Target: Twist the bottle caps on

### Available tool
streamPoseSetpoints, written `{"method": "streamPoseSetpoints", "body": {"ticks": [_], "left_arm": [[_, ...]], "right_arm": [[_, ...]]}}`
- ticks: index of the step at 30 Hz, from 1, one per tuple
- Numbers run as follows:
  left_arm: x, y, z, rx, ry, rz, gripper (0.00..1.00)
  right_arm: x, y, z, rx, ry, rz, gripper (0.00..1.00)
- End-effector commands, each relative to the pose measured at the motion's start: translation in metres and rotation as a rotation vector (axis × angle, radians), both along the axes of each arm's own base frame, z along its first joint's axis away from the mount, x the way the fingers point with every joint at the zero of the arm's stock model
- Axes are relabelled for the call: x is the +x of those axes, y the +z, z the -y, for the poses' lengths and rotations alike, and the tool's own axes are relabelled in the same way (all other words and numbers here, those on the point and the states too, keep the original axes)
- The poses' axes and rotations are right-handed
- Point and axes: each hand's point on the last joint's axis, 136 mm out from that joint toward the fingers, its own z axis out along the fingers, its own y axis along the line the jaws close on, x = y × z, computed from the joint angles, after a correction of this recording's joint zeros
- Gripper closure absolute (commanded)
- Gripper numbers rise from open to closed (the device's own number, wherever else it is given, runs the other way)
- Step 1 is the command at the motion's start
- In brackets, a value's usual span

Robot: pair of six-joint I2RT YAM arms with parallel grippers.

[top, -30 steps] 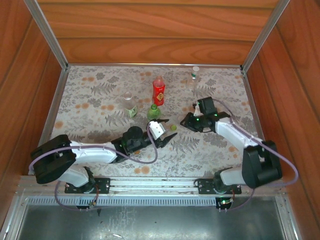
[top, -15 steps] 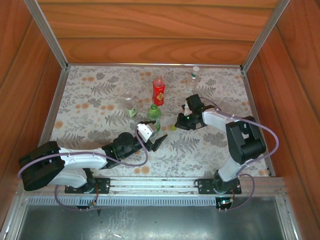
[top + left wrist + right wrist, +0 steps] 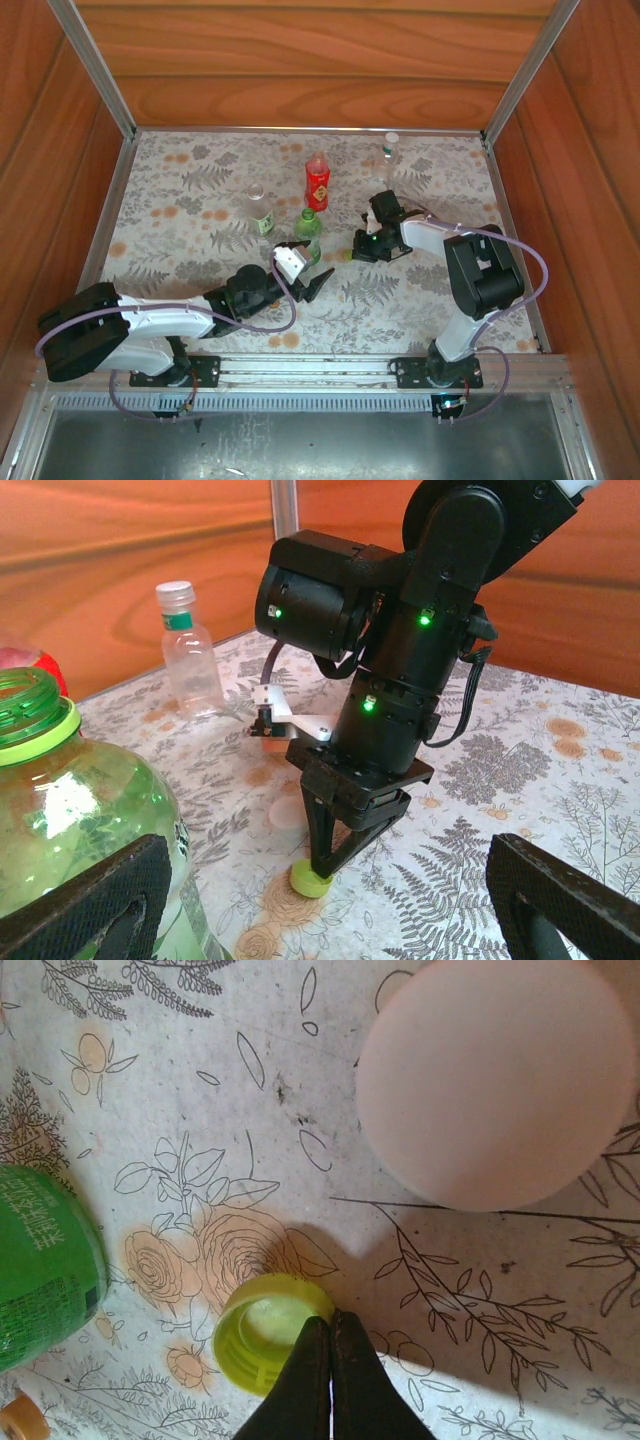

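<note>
Label: white print on green bottle [image 3: 40, 1260], too blurred to read.
Cap: yellow-green cap [image 3: 262, 1332], open side up, just right of green bottle.
Right gripper [image 3: 330, 1350]: pointing down, jaws pressed together, tips on cap's rim.
Left gripper [image 3: 308, 270]: raised, reaching forward, jaws spread wide beside green bottle.

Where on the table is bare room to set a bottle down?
Bare: the far-left corner, left of the green-labelled clear plastic bottle; the far-right corner, right of the white-capped clear plastic bottle. Crowded: the middle, around the red plastic bottle, green plastic bottle and yellow-green round plastic cap.
</note>
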Motion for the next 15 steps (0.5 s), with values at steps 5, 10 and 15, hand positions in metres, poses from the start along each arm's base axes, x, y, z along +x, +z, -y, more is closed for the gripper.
{"method": "streamPoseSetpoints", "body": {"ticks": [5,10,15], "left_arm": [[0.000,0.004,0.009,-0.020,-0.016,-0.023,0.13],[0.002,0.015,0.026,-0.091,-0.046,-0.094,0.03],[0.006,0.025,0.050,-0.207,-0.069,-0.244,0.01]], "right_arm": [[0.001,0.012,-0.002,0.021,0.027,0.070,1.00],[0.008,0.050,-0.003,0.096,0.052,0.310,1.00],[0.007,0.094,0.005,0.147,0.075,0.610,1.00]]}}
